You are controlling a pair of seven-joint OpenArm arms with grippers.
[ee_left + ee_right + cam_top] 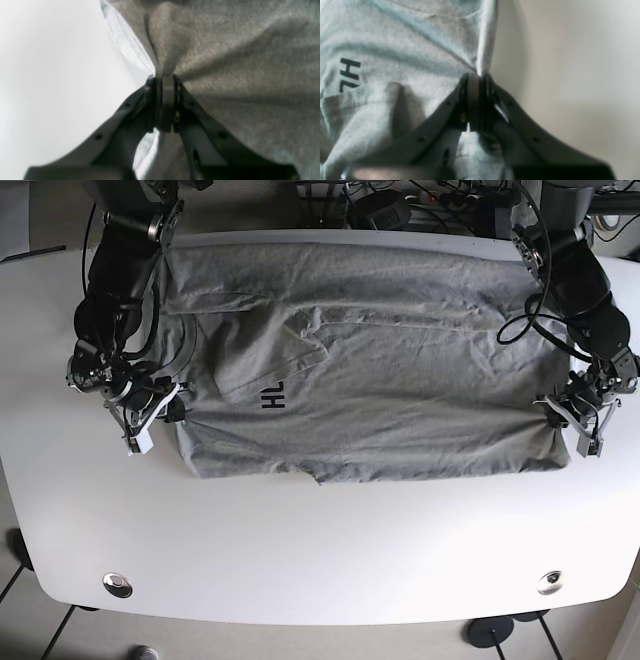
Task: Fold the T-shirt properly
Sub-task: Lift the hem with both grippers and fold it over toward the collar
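Observation:
A grey T-shirt (380, 370) with black lettering (272, 395) lies spread across the white table (330, 550). My left gripper (556, 408) is shut on the shirt's edge at the base view's right; the left wrist view shows cloth (225, 62) pinched between its jaws (165, 77). My right gripper (172, 405) is shut on the shirt's edge at the base view's left; the right wrist view shows a fold of fabric (402, 50) bunched at its fingertips (480, 75). Both held edges are slightly lifted and drawn taut.
Cables and dark equipment (420, 200) sit behind the table's far edge. Two round metal fittings (118, 583) (549, 581) are set in the table's front corners. Bare white tabletop lies in front of the shirt.

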